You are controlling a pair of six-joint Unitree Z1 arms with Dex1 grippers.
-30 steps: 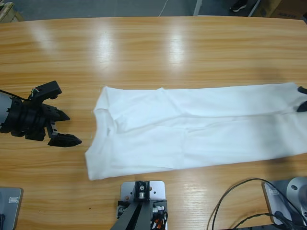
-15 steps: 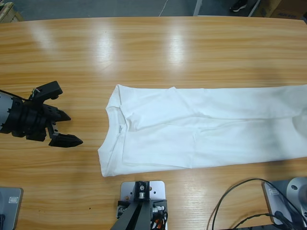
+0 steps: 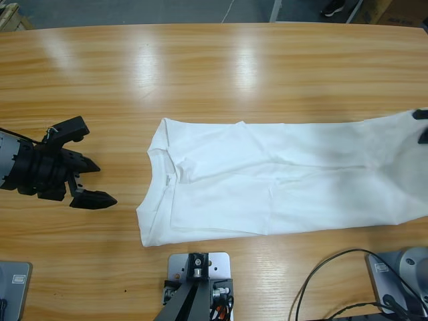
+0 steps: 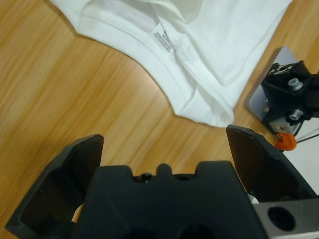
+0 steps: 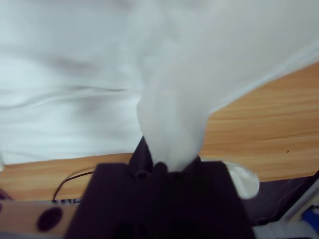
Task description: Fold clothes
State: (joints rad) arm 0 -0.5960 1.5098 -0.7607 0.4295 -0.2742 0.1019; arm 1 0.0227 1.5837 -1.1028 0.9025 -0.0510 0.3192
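The clothes [image 3: 281, 180] are a white T-shirt stretched out lengthwise across the wooden table [image 3: 200, 73], with the collar end to the left. My left gripper [image 3: 99, 165] stands open above bare wood, a short way left of the collar and apart from it. In the left wrist view its wide-spread jaws [image 4: 164, 137] frame the collar, the neck label [image 4: 164, 40] and a folded corner. My right gripper [image 3: 421, 127] is at the far right edge, shut on the shirt's raised end. White cloth [image 5: 99, 64] bunches out of the right gripper [image 5: 167, 162].
A black cable [image 3: 321, 274] loops near the table's front edge at the right. Bare wood lies behind the shirt and to its left, around my left gripper.
The shirt slid to the right along the table, then stopped. Its right end now rises off the wood, with the right gripper back in view. The left gripper barely shifted.
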